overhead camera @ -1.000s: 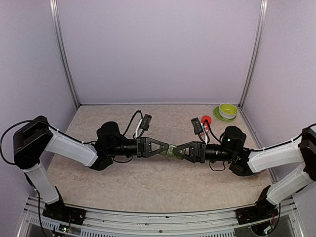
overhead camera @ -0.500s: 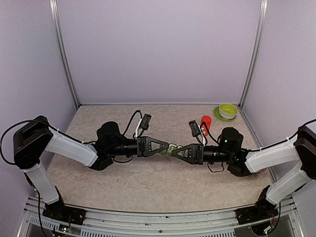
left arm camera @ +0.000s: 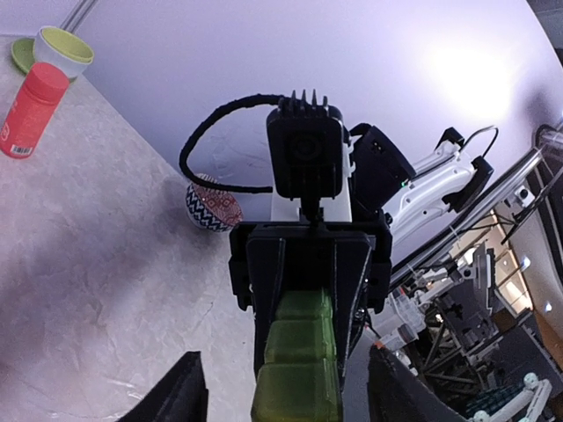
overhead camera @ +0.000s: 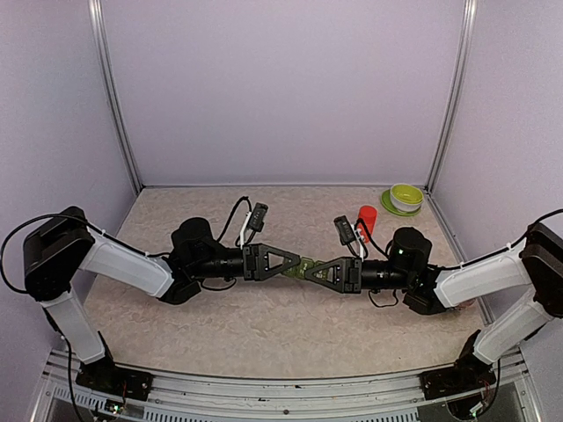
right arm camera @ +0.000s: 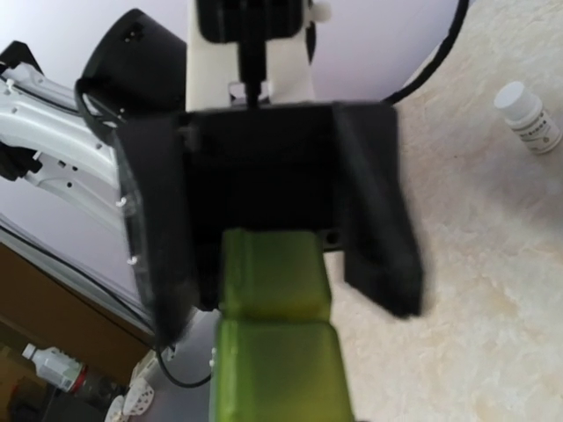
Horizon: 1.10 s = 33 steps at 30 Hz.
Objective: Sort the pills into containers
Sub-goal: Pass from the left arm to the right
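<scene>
Green containers (left arm camera: 297, 347) are sitting clamped in my right tool (overhead camera: 310, 270); my left tool (overhead camera: 298, 262), spread apart, is straddling their other end.

A red-orange bottle (overhead camera: 368, 216) stands upright on the mottled beige bench (overhead camera: 290, 330), toward the far right corner. Just beyond it, a lime-green bowl (overhead camera: 405, 193) sits on a green plate (overhead camera: 388, 205) (the plate is a shade darker). The left wrist view shows a small patterned bowl (left arm camera: 214, 207) by the lilac wall (overhead camera: 281, 88). The right wrist view shows a tiny white-capped bottle (right arm camera: 526, 116) on the bench.
</scene>
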{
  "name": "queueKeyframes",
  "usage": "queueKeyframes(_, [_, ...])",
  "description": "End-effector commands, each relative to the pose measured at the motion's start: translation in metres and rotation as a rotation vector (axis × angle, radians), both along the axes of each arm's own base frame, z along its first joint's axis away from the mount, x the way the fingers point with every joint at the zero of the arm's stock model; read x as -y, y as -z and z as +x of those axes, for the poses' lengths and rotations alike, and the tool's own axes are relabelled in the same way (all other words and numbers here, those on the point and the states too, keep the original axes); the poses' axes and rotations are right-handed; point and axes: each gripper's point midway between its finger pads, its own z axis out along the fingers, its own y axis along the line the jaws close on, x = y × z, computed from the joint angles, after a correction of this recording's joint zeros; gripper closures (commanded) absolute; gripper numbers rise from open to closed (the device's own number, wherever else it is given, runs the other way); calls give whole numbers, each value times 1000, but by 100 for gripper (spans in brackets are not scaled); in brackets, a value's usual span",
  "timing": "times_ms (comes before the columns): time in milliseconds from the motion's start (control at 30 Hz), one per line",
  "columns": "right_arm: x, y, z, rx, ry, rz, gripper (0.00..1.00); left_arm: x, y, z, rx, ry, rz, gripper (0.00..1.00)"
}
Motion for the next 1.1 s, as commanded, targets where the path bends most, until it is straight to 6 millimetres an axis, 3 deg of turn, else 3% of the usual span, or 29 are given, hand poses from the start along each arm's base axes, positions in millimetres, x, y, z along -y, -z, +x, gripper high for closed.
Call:
queueKeyframes(0, [-4,-17,-3,32,-28,38,84,-11,-12,-2,46,-23,-28,30])
queueKeyframes(133, [-2,-20,-7,15,-37,28,84,-26,-18,3,94,-64,-15,2])
queueKeyframes(300, [2,-23,-13,-21,-51,3,83,-39,-25,2,280,-114,67,1])
queueKeyframes(467, [7,-31,-21,-68,-70,-18,80,-38,-13,-10,490,-158,234,1])
queueKeyframes(800, [22,-44,-38,-100,-97,-71,78,-50,-3,-57,845,-91,147,1])
queueKeyframes(1067, [36,-31,-48,-138,-89,-128,78,-43,6,-24,949,-255,346,1])
